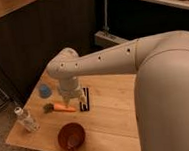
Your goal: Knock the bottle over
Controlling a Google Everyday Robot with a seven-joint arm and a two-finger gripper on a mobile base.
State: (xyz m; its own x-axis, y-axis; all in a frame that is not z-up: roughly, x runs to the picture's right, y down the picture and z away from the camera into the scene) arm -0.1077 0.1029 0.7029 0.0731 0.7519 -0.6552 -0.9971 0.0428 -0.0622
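Note:
The bottle (27,119) is small and clear with a pale cap. It stands upright at the near left corner of the wooden table (112,123). My gripper (70,98) hangs from the white arm high over the middle of the table. It is well to the right of the bottle and apart from it.
A red-brown bowl (71,136) sits near the front edge. A blue cup (44,90) stands at the left back. A black and white flat item (84,99) lies right of the gripper. My arm covers the right side. Dark cabinets stand behind.

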